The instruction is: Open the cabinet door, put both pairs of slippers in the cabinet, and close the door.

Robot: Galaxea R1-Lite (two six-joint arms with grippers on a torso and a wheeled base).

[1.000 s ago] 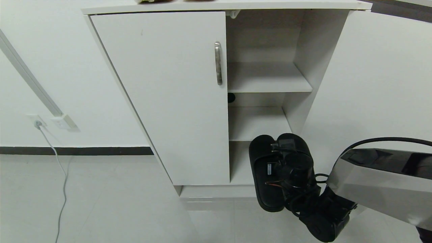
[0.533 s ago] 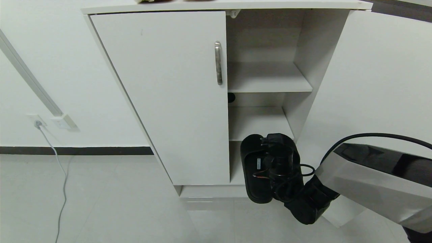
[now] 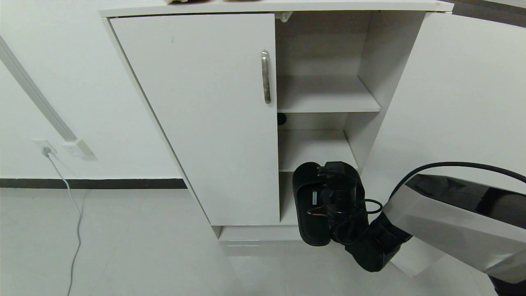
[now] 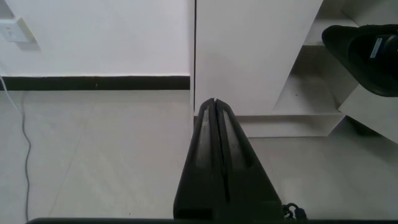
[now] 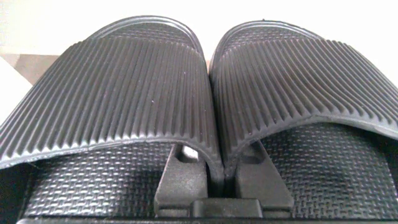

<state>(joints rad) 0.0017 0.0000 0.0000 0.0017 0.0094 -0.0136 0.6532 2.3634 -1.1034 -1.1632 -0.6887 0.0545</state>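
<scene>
The right arm comes in from the robot's lower right, forearm slanting toward the cabinet, wrist bent forward. Its right claw (image 5: 221, 186) is clamped on the pair of black slippers (image 3: 309, 213), the fingers (image 5: 183, 180) pinching the two adjoining strap edges together from the heel side. The left claw (image 4: 214, 109) hangs low over the tiled floor (image 3: 144, 246) with its fingers pressed together, holding nothing, short of the cabinet's base.

A second earlier the slippers and right wrist sat lower and farther to the robot's right. They have since swung left and forward, and in the last half second they have barely shifted.

The slippers lie side by side, straps up. Their long axis runs from the robot toward the cabinet, toes leading. They are held off the floor, toes at the front edge of the middle shelf. Whether the toes have crossed its edge cannot be told.

The white cabinet (image 3: 267, 6) stands against the wall. Its left door (image 3: 197, 115) is shut, with a metal handle (image 3: 266, 77) at its inner edge. The right door (image 3: 452, 102) is swung wide open, baring the upper shelf (image 3: 324, 94) and middle shelf (image 3: 314, 150). To the robot's left, a cable (image 3: 76, 222) drops from a wall socket (image 3: 43, 146) to the floor.
</scene>
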